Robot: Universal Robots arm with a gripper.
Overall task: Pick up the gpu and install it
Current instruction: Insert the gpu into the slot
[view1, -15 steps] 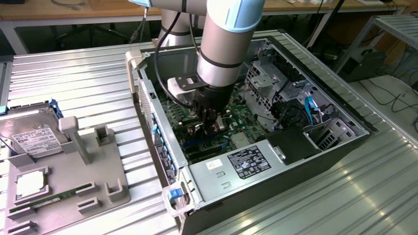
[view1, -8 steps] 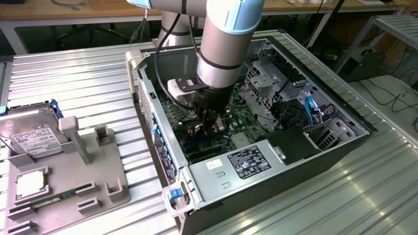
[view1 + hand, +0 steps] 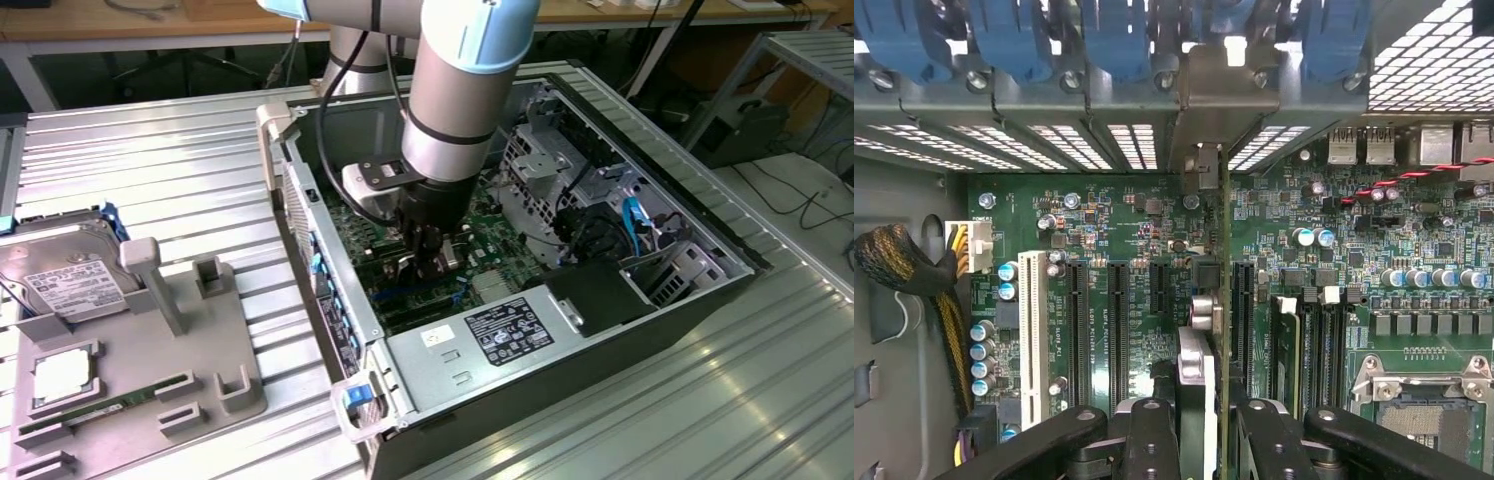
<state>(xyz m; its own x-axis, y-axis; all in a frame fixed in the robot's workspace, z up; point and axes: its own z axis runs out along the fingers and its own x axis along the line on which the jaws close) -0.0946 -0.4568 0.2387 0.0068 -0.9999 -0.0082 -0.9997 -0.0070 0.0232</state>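
Gripper (image 3: 1206, 425) fingers clamp the gpu (image 3: 1223, 330) edge-on and hold it upright inside the open computer case (image 3: 694, 215), above the motherboard (image 3: 1154, 215) and its row of black slots. By the look of it, the pickup is done and the card is lined up with a slot, its metal bracket (image 3: 1204, 165) near the case's rear wall; seating remains unconfirmed.

Your worktop (image 3: 174, 170) is ribbed metal sheet. The open computer case (image 3: 400, 385) lies directly on it, and the hand (image 3: 430, 268) hangs inside that case. Well apart from the hand, towards the exterior view's left, a grey holder (image 3: 200, 380) sits on the worktop. It carries a hard drive (image 3: 60, 280), further again from the hand.
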